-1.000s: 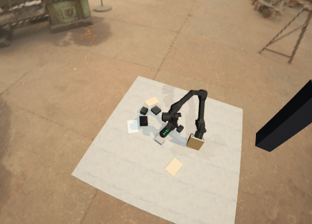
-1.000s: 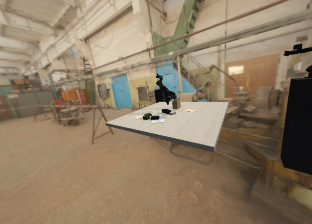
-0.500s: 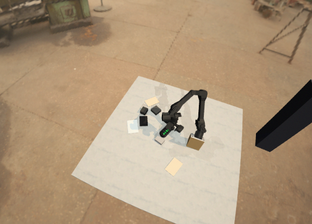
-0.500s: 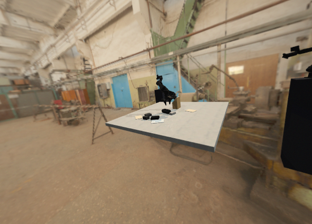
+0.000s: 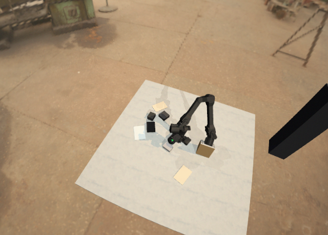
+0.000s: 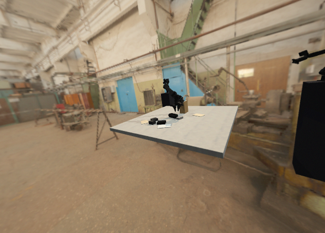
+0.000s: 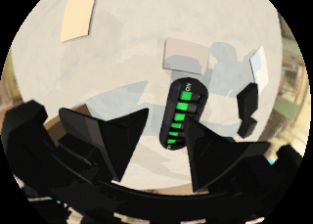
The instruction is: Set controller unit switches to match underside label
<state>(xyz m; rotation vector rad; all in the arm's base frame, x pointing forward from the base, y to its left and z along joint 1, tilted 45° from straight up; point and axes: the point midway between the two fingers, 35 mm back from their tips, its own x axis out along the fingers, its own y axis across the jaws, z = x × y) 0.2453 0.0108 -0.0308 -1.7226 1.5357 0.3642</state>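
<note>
Dark grey controller unit (image 7: 182, 114) lies on its base near the middle of the table (image 5: 217, 190), just beside a small pale card (image 7: 187, 56). My gripper (image 7: 166, 114) hangs above it with fingers about half apart, holding nothing. Green ends of the rockers show. Black modules (image 5: 150, 126) lie toward the far-left corner.

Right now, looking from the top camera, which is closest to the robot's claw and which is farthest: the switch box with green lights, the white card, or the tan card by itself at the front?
1. Switch box, right under the gripper.
2. Lone tan card, toward the bench's near edge.
3. White card, farthest, off to the picture's left.
</note>
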